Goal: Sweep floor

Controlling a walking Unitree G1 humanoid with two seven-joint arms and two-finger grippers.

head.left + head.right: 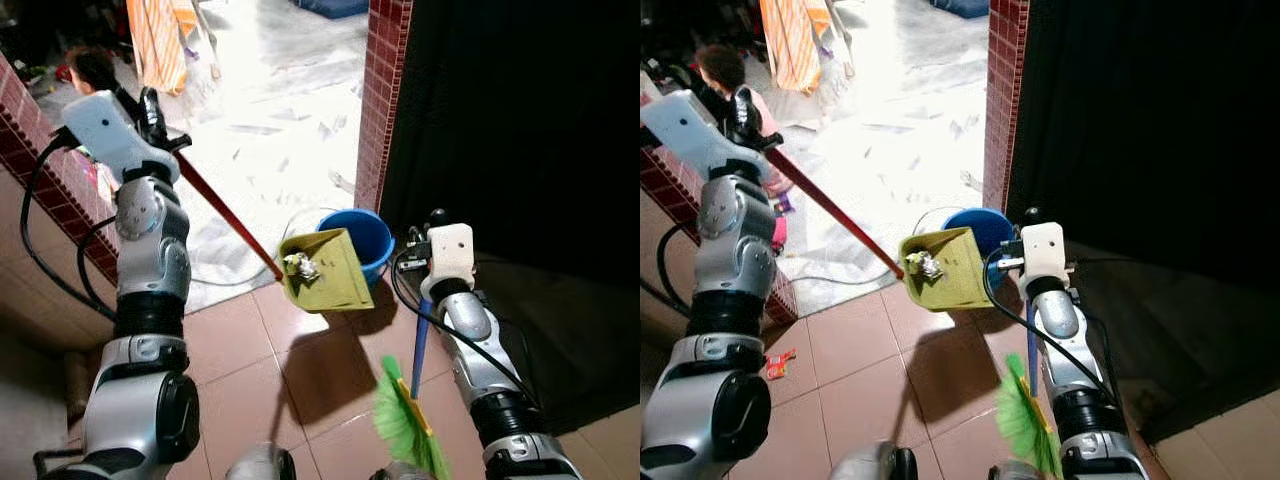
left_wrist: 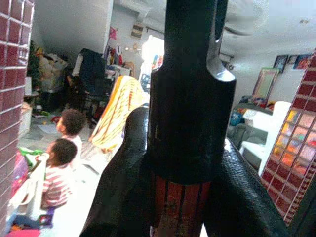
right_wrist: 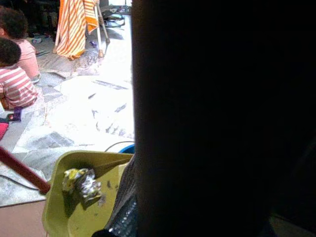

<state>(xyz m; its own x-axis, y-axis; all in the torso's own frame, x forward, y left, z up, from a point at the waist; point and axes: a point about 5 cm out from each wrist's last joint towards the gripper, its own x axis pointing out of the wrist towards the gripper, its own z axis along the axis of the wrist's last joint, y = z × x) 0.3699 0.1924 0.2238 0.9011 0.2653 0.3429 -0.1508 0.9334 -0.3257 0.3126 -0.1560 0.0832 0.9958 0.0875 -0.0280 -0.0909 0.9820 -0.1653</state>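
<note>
My left gripper (image 1: pixel 155 118) is raised high at the left, shut on the black-capped end of a long red handle (image 1: pixel 225 215); in the left wrist view that handle (image 2: pixel 180 207) sits between the fingers (image 2: pixel 121 177). The handle runs down to a yellow-green dustpan (image 1: pixel 335 275), held tilted just in front of and above a blue bucket (image 1: pixel 375 238). A crumpled piece of trash (image 1: pixel 300 266) lies in the pan. My right gripper (image 1: pixel 428 228) is shut on a broom's blue handle (image 1: pixel 420 350). Its green bristles (image 1: pixel 405 420) hang low over the tiles.
A red brick pillar (image 1: pixel 378 100) stands behind the bucket, with a dark space (image 1: pixel 520 120) to its right. A tall brick wall (image 1: pixel 40 140) runs along the left. Two children (image 3: pixel 17 74) sit beyond it near striped cloth (image 1: pixel 160 40). A small red item (image 1: pixel 780 363) lies on the tiles.
</note>
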